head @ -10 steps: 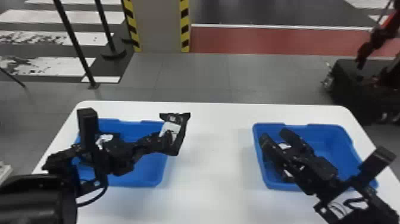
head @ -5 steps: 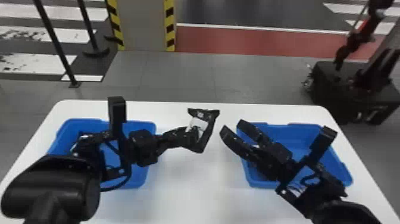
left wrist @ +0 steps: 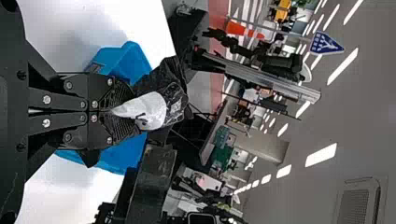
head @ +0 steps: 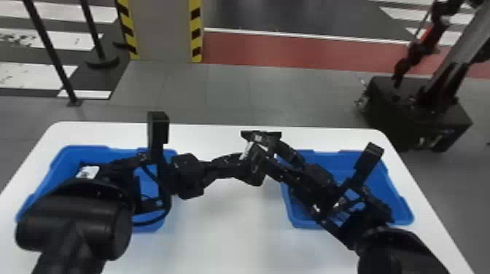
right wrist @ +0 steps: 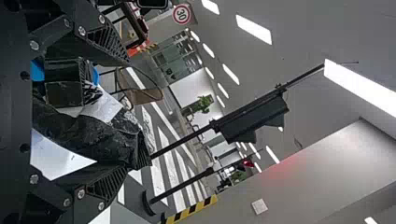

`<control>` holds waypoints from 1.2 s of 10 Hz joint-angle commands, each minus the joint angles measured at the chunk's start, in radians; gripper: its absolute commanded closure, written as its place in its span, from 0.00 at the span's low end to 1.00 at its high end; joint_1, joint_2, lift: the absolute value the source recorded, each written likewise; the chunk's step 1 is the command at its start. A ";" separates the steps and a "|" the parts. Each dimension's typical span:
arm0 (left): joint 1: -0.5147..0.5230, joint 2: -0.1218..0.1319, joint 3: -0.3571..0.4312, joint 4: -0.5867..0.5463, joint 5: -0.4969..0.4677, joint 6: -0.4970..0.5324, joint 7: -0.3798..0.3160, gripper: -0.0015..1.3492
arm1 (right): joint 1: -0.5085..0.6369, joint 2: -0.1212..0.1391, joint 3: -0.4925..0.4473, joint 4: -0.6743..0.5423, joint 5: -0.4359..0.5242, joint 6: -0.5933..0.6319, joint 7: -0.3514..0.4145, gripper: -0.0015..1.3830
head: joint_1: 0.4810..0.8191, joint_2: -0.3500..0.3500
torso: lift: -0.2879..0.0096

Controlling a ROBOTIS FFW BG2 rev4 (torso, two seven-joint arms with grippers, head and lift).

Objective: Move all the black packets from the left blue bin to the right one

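You have the left gripper pinched shut on a black packet above the white table, between the two bins. The packet's film is glossy and crumpled, creased into small ridges, and a smooth white label wraps part of it, narrowing to a point where your fingertips grip.

Your right gripper is open around that same packet: in the right wrist view, its wedge-shaped fingers stand well apart, with ribbed pads on their inner faces, and the rumpled film lies between them. Its far end overlaps the lower finger in that view — whether they touch, you can't tell.

To your left, the left blue bin is a shallow tub of plain moulded plastic with rounded corners. Another packet lies inside it, showing a flat, pale label with dark film beside it, partly behind your left arm. The right blue bin has the same flared walls; your right arm covers much of its interior, so you can't make out its contents. Beyond the smooth tabletop, a grey column stands with yellow-and-black striped edges, and a boxy black base sits on the tiled floor.
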 commanded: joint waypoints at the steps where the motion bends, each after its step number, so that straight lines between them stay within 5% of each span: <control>1: 0.000 -0.001 -0.015 0.005 0.007 0.001 0.000 0.89 | -0.017 0.000 0.000 0.031 0.000 0.004 0.013 0.52 | 0.63 0.35 | 0.60; 2: 0.000 -0.003 -0.015 0.005 0.008 0.004 0.000 0.89 | -0.024 0.000 0.000 0.041 0.004 0.004 0.016 0.81 | 0.63 0.34 | 0.60; 3: 0.000 -0.004 -0.013 0.005 0.010 0.004 0.000 0.89 | -0.022 0.002 0.000 0.041 0.004 0.004 0.016 0.93 | 0.63 0.33 | 0.60; 6: 0.007 -0.007 -0.001 0.005 0.014 0.004 0.012 0.88 | -0.019 0.003 0.000 0.053 -0.024 -0.052 0.017 0.93 | 0.63 0.33 | 0.60; 7: 0.019 -0.009 0.004 0.005 0.033 0.009 0.031 0.70 | -0.017 0.003 0.000 0.058 -0.036 -0.069 0.016 0.93 | 0.63 0.33 | 0.60; 9: 0.068 -0.015 0.066 0.005 0.019 0.004 0.046 0.10 | -0.019 0.003 -0.034 0.065 -0.052 -0.091 0.007 0.93 | 0.63 0.33 | 0.60; 12: 0.189 -0.010 0.203 -0.063 0.016 -0.043 0.048 0.12 | -0.002 -0.041 -0.147 0.109 -0.038 -0.118 -0.049 0.93 | 0.63 0.34 | 0.60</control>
